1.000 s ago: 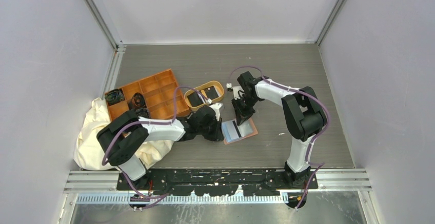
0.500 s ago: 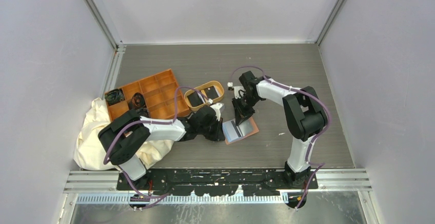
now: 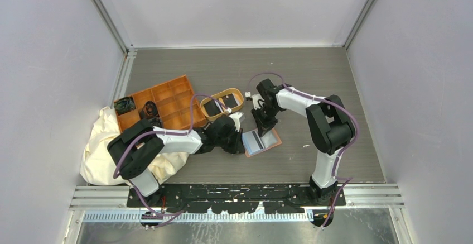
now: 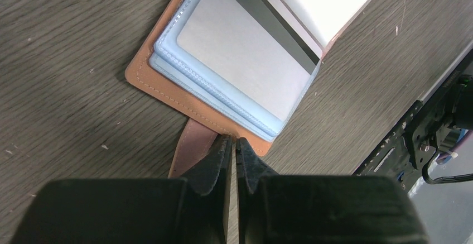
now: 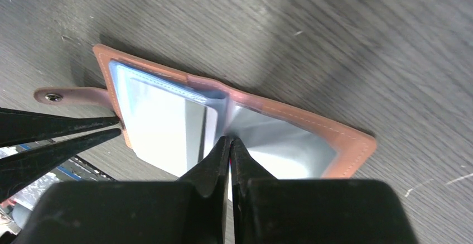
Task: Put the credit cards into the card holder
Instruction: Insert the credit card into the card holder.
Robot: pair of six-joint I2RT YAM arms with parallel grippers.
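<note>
Where the card holder [image 3: 271, 143] is: it lies open and flat on the grey counter [image 3: 223, 68], near the middle, in front of the two arms.
Inside of the holder: light blue pockets with see-through windows, and a brown edge all the way round.
Snap tab [image 5: 70, 95]: it sticks out from one side of the holder and lies flat on the counter.
Left hand [image 4: 231, 142]: clenched, with its two fingers almost pressed together. The tips sit right at the holder's brown edge, just beside the snap tab, and they pinch that edge.
Right hand [image 5: 230, 142]: clenched too. Its tips point down at the fold in the middle of the holder, and they are against the edge of the credit card.
Credit card [image 4: 329, 9]: white with a dark stripe. It lies flat in the blue pocket, with its striped edge toward the right hand.
Oval tray [image 3: 226, 90]: it has a tan rim and sits just behind the left hand. A black card [image 3: 212, 108] lies in it.
Orange tray [image 3: 167, 101]: it has many small boxes and sits left of the oval tray. Small dark things lie in the boxes at its left end.
Cloth [image 3: 103, 140]: cream and bunched up at the left side, partly under the left arm.
</note>
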